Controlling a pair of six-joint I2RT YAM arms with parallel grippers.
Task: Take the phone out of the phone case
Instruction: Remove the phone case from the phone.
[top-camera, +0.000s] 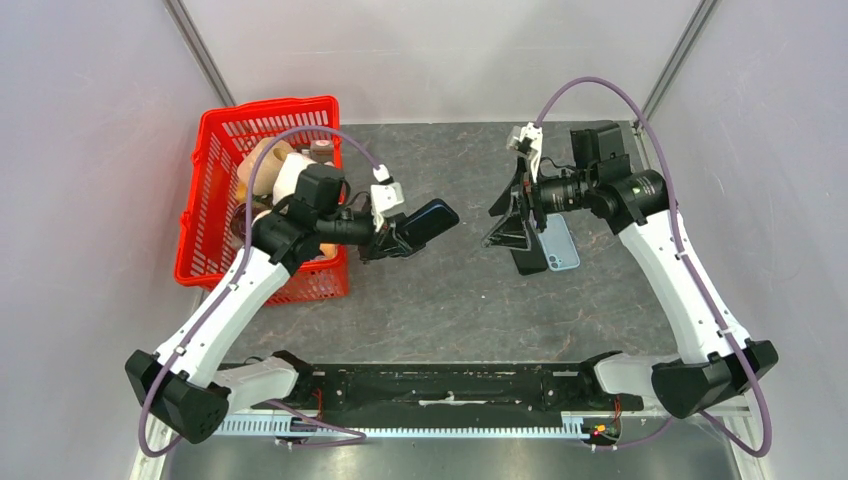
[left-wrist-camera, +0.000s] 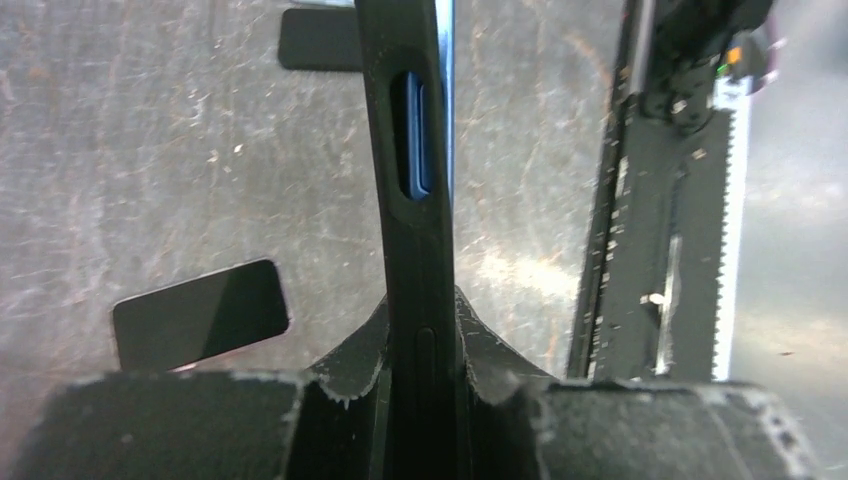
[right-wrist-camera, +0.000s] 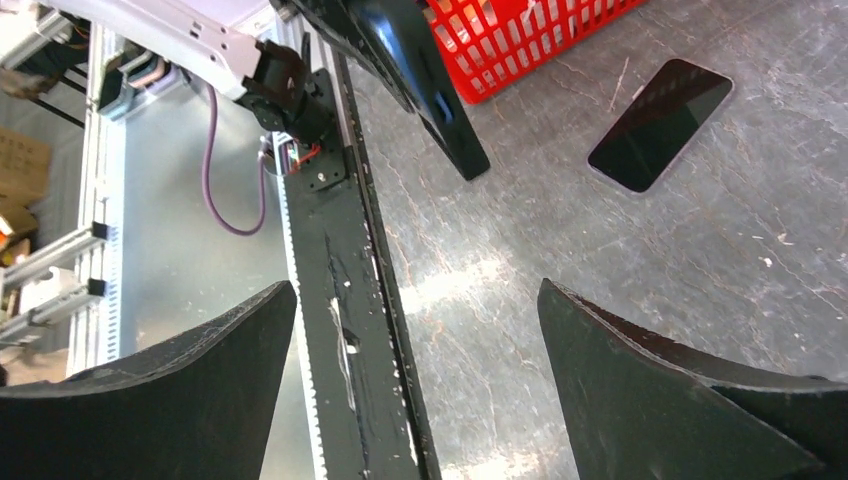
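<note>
Here, the left tool (top-camera: 398, 240) clamps the black phone case (top-camera: 430, 220) edge-on, raised off the worktop (top-camera: 450, 300).
The blue phone (left-wrist-camera: 418, 150) sits inside the case, its side button showing through a cutout just ahead of the fingers. The right tool (top-camera: 508, 215) hovers spread wide, gripping nothing. Beneath it lie 2 handsets, a dark handset (top-camera: 528, 260) and a pale-blue handset (top-camera: 565, 245). A red basket (top-camera: 215, 200) stands behind the left tool.

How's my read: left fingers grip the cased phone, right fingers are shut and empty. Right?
Not quite. The right fingers are open, not shut, and empty, as the right wrist view shows. The left fingers do grip the cased phone.
</note>
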